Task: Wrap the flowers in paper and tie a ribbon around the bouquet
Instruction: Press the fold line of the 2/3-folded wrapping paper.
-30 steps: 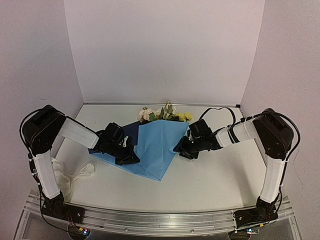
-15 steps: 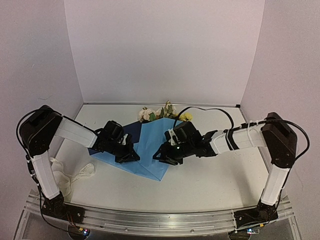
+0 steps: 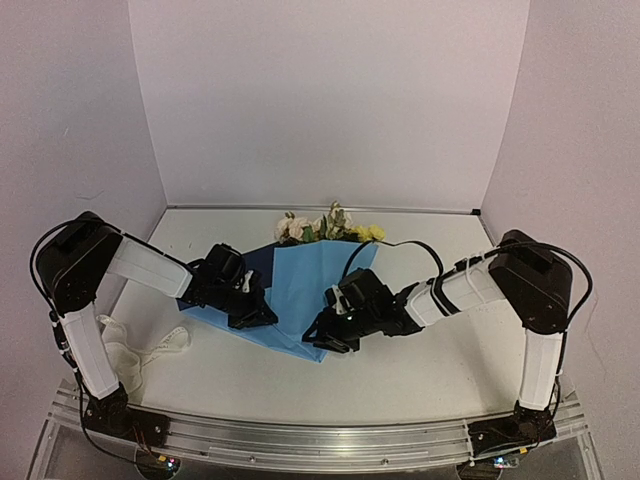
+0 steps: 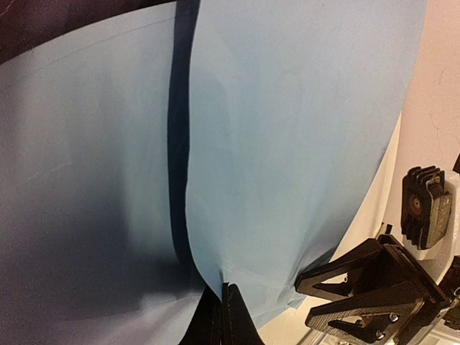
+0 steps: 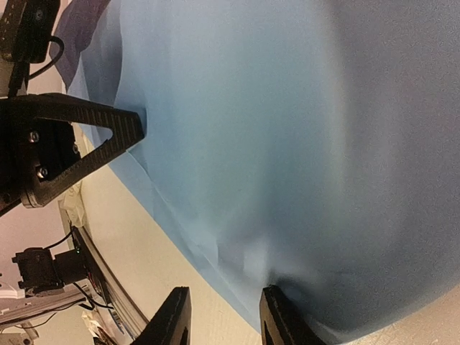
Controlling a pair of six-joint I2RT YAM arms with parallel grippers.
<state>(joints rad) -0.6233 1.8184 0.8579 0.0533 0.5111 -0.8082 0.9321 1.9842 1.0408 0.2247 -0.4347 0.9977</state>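
Since the paper (image 3: pixel 300 285) lay folded over the stems w/ the flowers (image 3: pixel 328 228) poking out past its far edge, I judged we were mid-wrap, tying not begun. L tool (image 4: pixel 228 310) was shut to a slit on the overlapping flap's near edge, apparently pinching the paper. R tool (image 5: pixel 223 320) sat at the sheet's near corner, jaws partway apart, paper edge against one finger; I couldn't tell if any was between them. Next move prob. called for R to catch that corner w/o dragging the sheet, then roll it across twd L. The two tools were near each other over the paper, so little margin there. Bare surface (image 3: pixel 430 360) lay open to the R & near side. The ribbon (image 3: pixel 160 347) lay well apart, far L, off the sheet.
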